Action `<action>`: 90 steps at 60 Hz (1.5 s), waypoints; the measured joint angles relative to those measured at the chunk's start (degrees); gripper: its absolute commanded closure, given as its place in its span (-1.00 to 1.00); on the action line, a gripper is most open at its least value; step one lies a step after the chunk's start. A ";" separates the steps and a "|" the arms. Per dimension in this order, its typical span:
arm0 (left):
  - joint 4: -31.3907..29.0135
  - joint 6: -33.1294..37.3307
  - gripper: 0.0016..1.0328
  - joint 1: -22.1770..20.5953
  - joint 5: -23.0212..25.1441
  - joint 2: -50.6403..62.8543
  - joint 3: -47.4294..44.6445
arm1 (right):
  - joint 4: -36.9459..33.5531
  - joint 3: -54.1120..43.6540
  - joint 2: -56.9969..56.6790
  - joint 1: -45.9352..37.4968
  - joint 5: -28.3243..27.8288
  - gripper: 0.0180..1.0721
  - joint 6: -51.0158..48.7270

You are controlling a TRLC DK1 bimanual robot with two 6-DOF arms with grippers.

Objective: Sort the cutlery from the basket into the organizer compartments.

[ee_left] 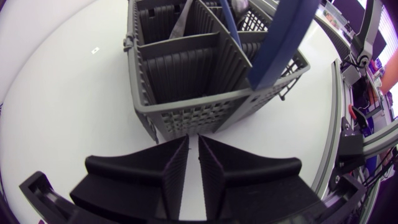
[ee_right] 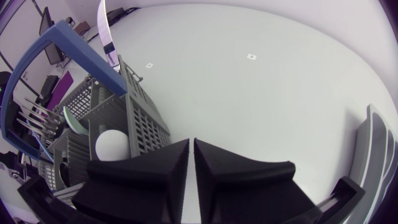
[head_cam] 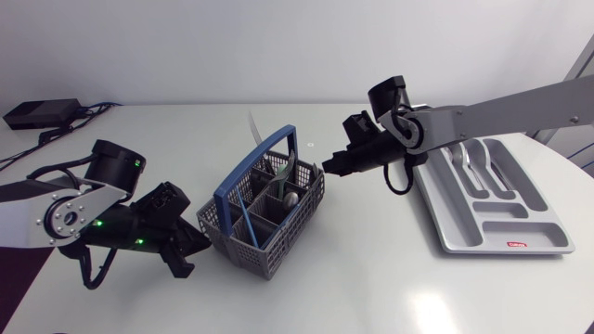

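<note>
Head view, grey mesh basket (head_cam: pixel 243 249), blue handle (ee_left: pixel 280 43), left fingers (ee_left: pixel 137 180) clenched, right fingers (ee_right: pixel 143 174) clenched

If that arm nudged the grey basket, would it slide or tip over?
Probably slide: the basket looks like light mesh plastic on a smooth table. Its wide base should resist tipping, though the tall handle and upright cutlery might make it wobble.

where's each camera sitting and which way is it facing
Head: fixed above the table, looking down on basket, organizer and both arms.
Left wrist: on the left arm's last link, facing the basket's wall ahead of the left gripper.
Right wrist: on the right arm's last link, facing the table, basket beside the right gripper.
Shared: all three show the basket.
</note>
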 measured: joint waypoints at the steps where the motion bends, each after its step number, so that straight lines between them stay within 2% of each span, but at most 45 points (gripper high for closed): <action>1: 0.46 0.00 0.74 0.00 0.07 0.35 0.00 | -0.28 0.11 0.15 0.00 -0.26 0.81 0.22; 15: 3.74 -1.73 0.74 0.00 1.38 3.96 1.55 | -0.68 0.13 0.20 0.00 -7.02 0.81 0.63; 22: 4.22 -2.64 0.74 0.09 1.38 5.35 2.64 | -0.76 -0.37 -0.57 -0.11 -8.07 0.81 0.63; 38: 6.16 -4.31 0.73 1.55 0.90 10.82 6.97 | -2.43 -6.58 -6.99 -0.02 -8.09 0.81 0.63; 63: 7.21 -5.84 0.71 2.58 -0.70 20.50 18.78 | -3.96 -16.87 -16.46 1.44 -7.48 0.84 0.79; 74: 8.46 -5.88 0.71 2.62 -0.52 24.24 23.82 | -4.70 -18.93 -18.71 3.28 -6.08 0.83 0.85; 90: 8.76 -6.10 0.71 2.86 0.59 25.27 24.44 | -4.15 -19.17 -18.78 3.78 -4.31 0.82 0.83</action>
